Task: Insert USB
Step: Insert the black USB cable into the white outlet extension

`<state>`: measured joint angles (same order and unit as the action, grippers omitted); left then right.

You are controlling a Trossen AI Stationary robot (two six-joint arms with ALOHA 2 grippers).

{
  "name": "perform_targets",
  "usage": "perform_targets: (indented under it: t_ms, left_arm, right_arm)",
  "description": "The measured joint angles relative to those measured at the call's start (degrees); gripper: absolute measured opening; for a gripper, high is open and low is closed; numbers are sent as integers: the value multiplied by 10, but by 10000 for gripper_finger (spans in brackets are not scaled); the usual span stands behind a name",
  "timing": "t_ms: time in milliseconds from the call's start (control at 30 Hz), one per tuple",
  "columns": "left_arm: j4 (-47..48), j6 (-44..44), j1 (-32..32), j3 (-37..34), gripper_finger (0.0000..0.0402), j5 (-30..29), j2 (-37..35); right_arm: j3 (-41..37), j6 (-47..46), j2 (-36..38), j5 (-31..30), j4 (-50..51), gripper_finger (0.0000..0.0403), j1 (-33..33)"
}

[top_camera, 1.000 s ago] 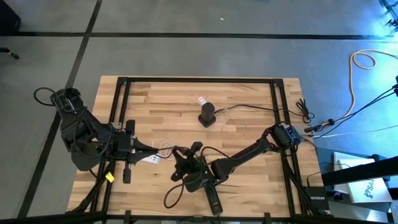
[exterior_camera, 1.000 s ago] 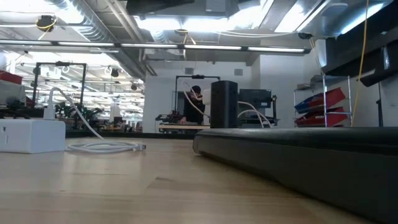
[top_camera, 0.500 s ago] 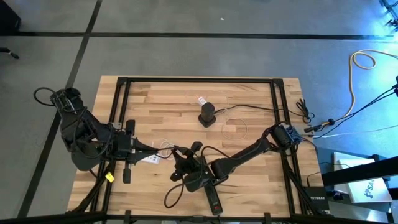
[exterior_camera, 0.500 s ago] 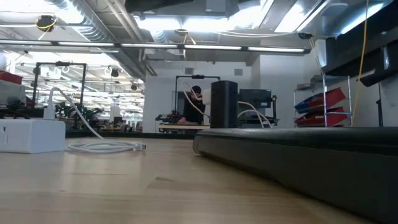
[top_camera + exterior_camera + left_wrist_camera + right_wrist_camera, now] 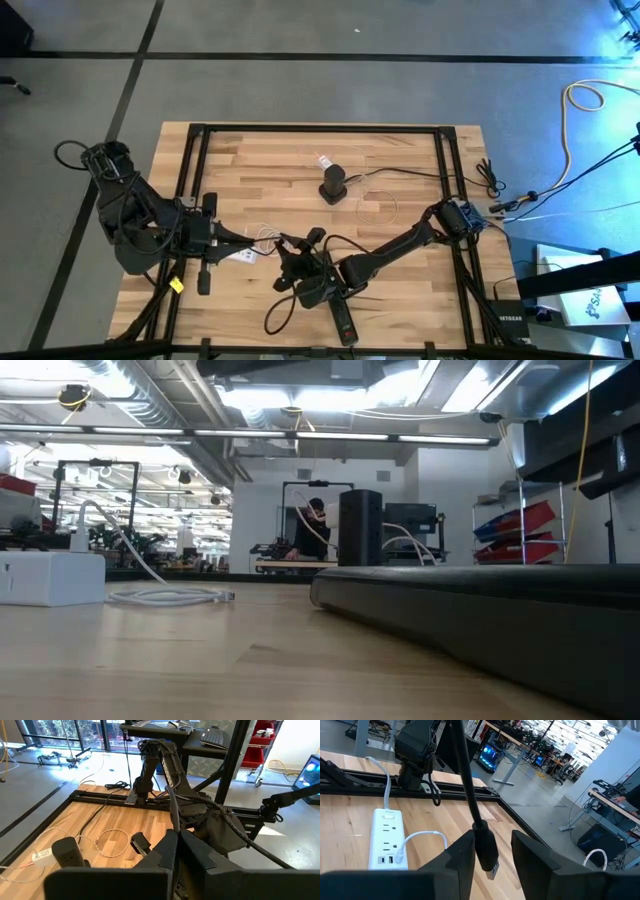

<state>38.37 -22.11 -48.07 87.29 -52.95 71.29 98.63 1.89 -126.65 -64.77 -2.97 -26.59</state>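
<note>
A black USB plug (image 5: 486, 847) with a metal tip (image 5: 492, 870) hangs on its black cable (image 5: 465, 775) between the fingers of my right gripper (image 5: 492, 842). That gripper is open and level, near the table's front middle (image 5: 288, 252). A gap shows between the plug and one finger. Just beyond lies a white power strip (image 5: 387, 840) with USB ports, a white cable plugged into it. My left gripper (image 5: 177, 837) is shut, higher up at the table's left (image 5: 250, 238), where the black cable runs up to its fingertips. My left gripper appears shut on the black cable (image 5: 173, 817) at its fingertips; the fingers hide the exact place. The cable drops from there, and the plug hangs tip down, clear of the table. My right gripper: I cannot tell whether one finger (image 5: 465, 852) touches the plug's side.
A black upright cylinder (image 5: 333, 183) stands at the table's middle, with thin white cable loops (image 5: 375, 205) beside it. A black power strip (image 5: 345, 320) lies at the front edge and fills the low view's foreground (image 5: 480, 610). Black frame rails (image 5: 320, 128) border the table.
</note>
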Motion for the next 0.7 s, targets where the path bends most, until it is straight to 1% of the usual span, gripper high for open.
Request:
perform_targets:
  t_ms: [533,600,700]
  left_arm:
    - [6,0,1,0,1,0,0]
    - [7,-2,1,0,1,0,0]
    - [11,-3,1,0,1,0,0]
  right_arm:
    - [0,3,0,-3,-4,110,-1]
    - [0,3,0,-3,-4,103,-1]
    - [0,3,0,-3,-4,80,-1]
